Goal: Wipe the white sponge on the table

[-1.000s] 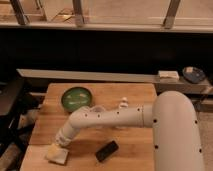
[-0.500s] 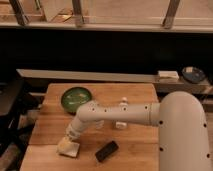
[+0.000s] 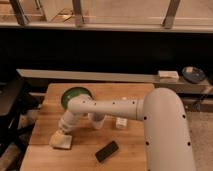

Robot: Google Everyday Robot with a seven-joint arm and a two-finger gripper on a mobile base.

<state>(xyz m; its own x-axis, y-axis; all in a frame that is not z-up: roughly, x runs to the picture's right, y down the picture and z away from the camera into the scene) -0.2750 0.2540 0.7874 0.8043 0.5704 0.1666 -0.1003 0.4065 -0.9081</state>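
Note:
The white sponge lies flat on the wooden table, near its front left corner. My gripper points down at the end of the white arm. It is shut on the sponge's far edge and presses it onto the tabletop. The arm reaches in from the right, across the middle of the table.
A green bowl sits at the table's back left. A white cup and a small white cube stand under the arm. A black slab lies at the front. Behind is a long grey shelf with a box and a dish.
The gripper slid the sponge to the right over the table, then back left and a little away from the front edge. The other objects have not moved.

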